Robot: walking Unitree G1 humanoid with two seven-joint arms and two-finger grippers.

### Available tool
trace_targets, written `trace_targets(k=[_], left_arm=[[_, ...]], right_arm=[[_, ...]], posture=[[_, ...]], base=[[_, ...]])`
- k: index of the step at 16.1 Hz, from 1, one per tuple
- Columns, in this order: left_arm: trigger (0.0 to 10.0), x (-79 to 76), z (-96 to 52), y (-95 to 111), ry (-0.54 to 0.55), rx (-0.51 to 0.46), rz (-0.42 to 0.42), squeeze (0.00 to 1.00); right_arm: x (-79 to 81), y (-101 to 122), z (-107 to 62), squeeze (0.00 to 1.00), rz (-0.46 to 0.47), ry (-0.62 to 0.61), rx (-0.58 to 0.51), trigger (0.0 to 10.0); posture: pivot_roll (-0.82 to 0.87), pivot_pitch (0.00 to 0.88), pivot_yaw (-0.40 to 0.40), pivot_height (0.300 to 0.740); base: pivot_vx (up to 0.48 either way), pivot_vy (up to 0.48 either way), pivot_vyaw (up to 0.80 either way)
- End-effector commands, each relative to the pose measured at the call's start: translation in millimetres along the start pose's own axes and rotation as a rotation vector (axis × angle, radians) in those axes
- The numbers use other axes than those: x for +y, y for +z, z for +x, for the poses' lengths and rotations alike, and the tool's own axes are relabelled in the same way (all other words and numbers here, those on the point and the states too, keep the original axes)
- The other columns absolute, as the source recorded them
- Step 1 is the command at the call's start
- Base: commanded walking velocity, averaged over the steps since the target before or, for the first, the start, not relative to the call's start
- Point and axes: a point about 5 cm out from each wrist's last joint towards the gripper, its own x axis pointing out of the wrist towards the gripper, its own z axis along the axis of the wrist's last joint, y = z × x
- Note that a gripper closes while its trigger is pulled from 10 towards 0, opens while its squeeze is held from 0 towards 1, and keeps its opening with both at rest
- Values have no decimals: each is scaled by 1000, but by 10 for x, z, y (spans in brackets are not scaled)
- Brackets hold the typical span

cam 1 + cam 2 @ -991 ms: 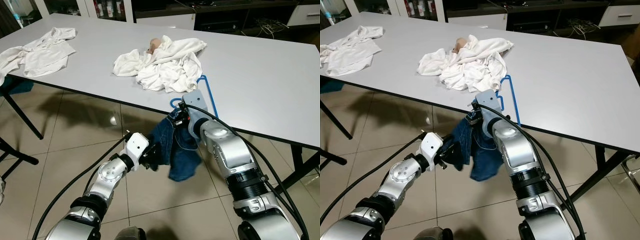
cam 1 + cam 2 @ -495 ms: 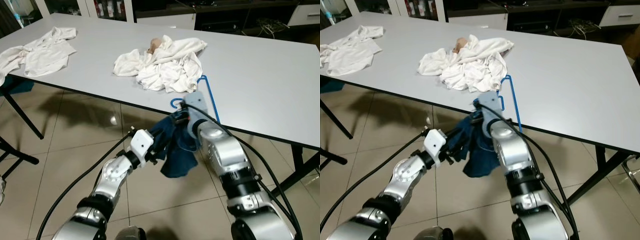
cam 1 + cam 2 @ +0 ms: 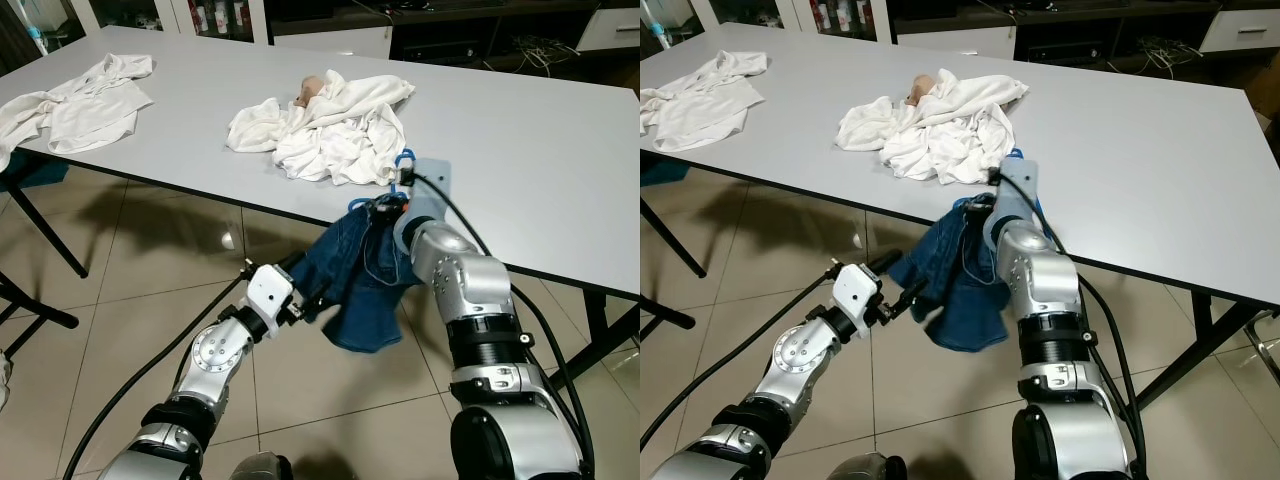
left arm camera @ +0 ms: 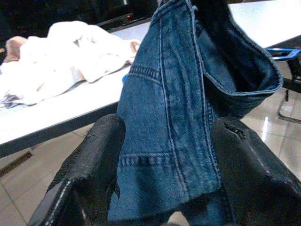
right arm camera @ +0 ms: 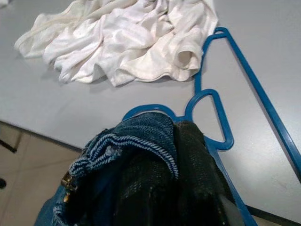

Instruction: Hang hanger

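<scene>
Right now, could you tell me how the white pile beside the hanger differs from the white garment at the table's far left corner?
The white pile is bunched into a heaped mound; the white garment lies spread nearly flat. The pile sits mid-table, touching the blue hanger; the garment lies at the left end, draping over the table edge. Both are white cloth, untouched by either gripper.

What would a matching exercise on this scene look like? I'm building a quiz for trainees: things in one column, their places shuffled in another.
Things:
1. jeans
2. blue hanger
3. white heap of clothes
4. white shirt

Places:
A. lying spread out at the table's far left end
B. hanging below the table edge, held by the right hand
C. lying flat on the table by the near edge
D. bunched up mid-table

Pairs: 1-B, 2-C, 3-D, 4-A
</scene>
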Motion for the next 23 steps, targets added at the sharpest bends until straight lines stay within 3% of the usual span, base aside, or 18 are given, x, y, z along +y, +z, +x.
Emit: trace_targets(k=[1,4,7,11,14,17,20,23], left_arm=[[10000,9,-41,-46,4,28,14,0],[10000,-1,-67,-97,11,63,29,0],[10000,-76,-107,-225,-23,167,85,0],[10000,-147,-76,-185,-55,122,64,0],[10000,-204,-102,-247,-46,161,76,0],[10000,-215,-100,-312,14,221,84,0],[10000,-100,-102,-364,130,303,166,0],[10000,-89,-77,-355,177,305,190,0]], right_arm=[[36,126,-16,0,58,12,-27,10000],[16,113,-36,0,99,18,4,10000],[72,155,-94,0,139,73,11,10000],[116,198,-116,0,142,82,10,10000],[184,218,-134,0,160,99,20,10000],[216,258,-160,0,196,121,25,10000],[267,303,-224,0,208,165,26,10000],[333,310,-291,0,228,215,39,10000]], posture=[[-9,0,76,740],[-14,0,75,740],[-22,0,73,740],[-20,0,72,740],[-12,0,70,740],[-6,0,67,740],[-6,0,65,740],[-19,0,66,740]], base=[[0,0,0],[0,0,0],[0,0,0],[0,0,0],[0,0,0],[0,0,0],[0,0,0],[0,0,0]])
